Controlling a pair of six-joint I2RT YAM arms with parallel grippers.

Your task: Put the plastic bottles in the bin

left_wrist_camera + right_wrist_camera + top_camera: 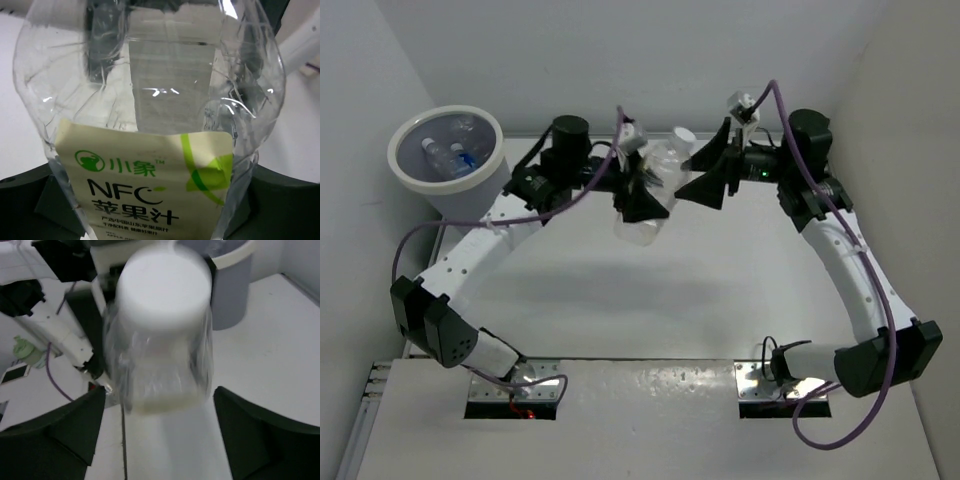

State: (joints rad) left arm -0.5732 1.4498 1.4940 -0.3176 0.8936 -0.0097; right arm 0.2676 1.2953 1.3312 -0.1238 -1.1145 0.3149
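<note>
A large clear plastic bottle (655, 185) with a white cap (682, 137) hangs above the far middle of the table. My left gripper (640, 200) is shut on it. In the left wrist view the bottle (150, 90) fills the frame, with a cream label printed in green (145, 185); my left gripper (155, 200) clamps it from both sides. My right gripper (708, 178) is open and empty, just right of the bottle. In the right wrist view the blurred bottle (160, 355) sits ahead of my open right gripper (160, 395). The grey bin (480, 195) stands at the far left.
Small clear bottles with blue caps (453, 155) lie inside the bin, whose white rim (400, 165) nears the left wall. The bin also shows in the right wrist view (230, 290). White walls close in the table at the back and on both sides.
</note>
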